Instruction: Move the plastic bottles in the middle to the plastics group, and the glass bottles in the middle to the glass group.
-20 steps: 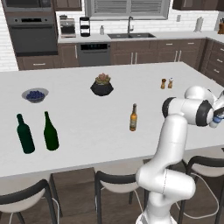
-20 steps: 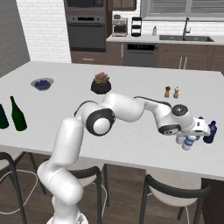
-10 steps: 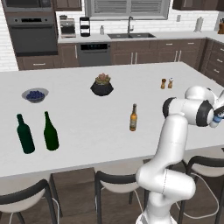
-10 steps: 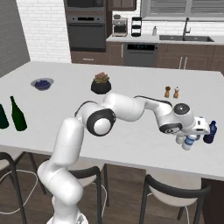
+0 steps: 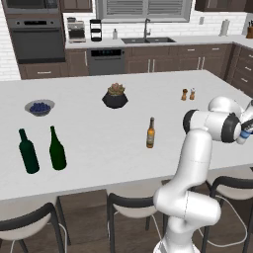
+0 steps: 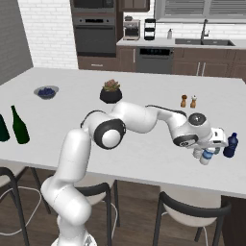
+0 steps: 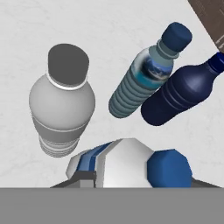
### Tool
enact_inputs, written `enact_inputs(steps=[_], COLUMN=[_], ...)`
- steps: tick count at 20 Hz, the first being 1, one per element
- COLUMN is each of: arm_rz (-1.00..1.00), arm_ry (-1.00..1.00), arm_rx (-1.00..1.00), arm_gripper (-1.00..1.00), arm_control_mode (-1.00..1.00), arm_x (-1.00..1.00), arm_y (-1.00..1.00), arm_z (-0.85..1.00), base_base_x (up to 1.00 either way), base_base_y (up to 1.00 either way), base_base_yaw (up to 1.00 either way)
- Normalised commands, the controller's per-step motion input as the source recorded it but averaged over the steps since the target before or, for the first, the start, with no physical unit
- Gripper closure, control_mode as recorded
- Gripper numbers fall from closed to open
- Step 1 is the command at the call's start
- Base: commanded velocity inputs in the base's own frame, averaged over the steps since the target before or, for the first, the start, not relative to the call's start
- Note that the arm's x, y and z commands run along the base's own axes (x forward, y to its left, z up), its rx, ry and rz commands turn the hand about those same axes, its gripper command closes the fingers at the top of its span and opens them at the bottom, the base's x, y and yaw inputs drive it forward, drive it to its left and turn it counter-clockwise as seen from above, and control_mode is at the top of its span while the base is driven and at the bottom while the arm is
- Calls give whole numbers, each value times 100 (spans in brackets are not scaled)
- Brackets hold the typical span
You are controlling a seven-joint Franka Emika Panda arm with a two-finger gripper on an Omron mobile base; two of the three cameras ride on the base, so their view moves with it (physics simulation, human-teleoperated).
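Note:
At the counter's right end my gripper [image 6: 206,153] is shut on the blue-label water bottle [image 7: 127,164], which lies tilted between the fingers, its cap looking blue. Below the hand stand the plain greyish water bottle [image 7: 61,103], the blue-tinted bottle [image 7: 142,83] and the darker blue bottle [image 7: 177,98], all close together. The dark blue bottle [image 6: 230,145] is just right of the hand. In the left base view my gripper [image 5: 245,132] sits at the right edge. The amber beer bottle [image 5: 150,133] stands mid-counter. Two tall green bottles [image 5: 28,151] [image 5: 57,148] stand far left.
A bowl of blue berries [image 5: 39,107], a black pot with a plant [image 5: 115,96] and two small shakers [image 5: 188,94] sit farther back on the white counter [image 5: 99,163]. Its front edge and corner are close to the blue bottles. Stools [image 6: 190,211] stand below.
The hand with the water bottle has edged slightly left, away from the dark blue bottle; otherwise nothing has visibly moved.

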Motion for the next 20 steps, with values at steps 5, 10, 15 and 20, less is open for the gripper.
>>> enact_inputs(steps=[5,10,15,20], arm_rz=[1,0,0,0], arm_ry=[0,0,0,0], arm_rx=[0,0,0,0], arm_gripper=[100,100,-100,-100], arm_control_mode=[-100,-100,-100,-100], arm_x=[-3,-5,-4,0], arm_y=[18,18,19,14], arm_z=[-30,-29,-28,-23], base_base_x=[0,0,0,0], base_base_y=[0,0,0,0], base_base_yaw=[0,0,0,0])
